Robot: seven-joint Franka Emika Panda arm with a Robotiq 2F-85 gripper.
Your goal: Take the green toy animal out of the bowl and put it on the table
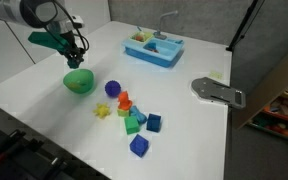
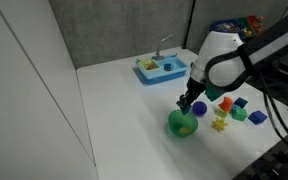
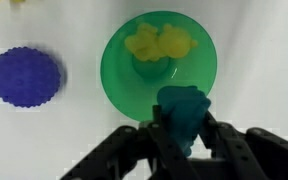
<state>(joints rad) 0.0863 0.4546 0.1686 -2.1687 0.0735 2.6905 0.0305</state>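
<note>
Black fingers (image 3: 160, 136) clamp the small lumpy teal-green toy animal (image 3: 184, 106) over the near rim of the round bright green plastic bowl (image 3: 116, 70). A shallow pinch might slip, dropping it back beside the yellow piece (image 3: 160, 42) instead of onto the white worktop (image 3: 74, 130).

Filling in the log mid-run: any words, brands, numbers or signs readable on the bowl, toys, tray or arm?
None readable in any view.
Bowl, green toy animal and spiky ball: plain in the wrist view.
Blocks and tray: too small to tell.
</note>
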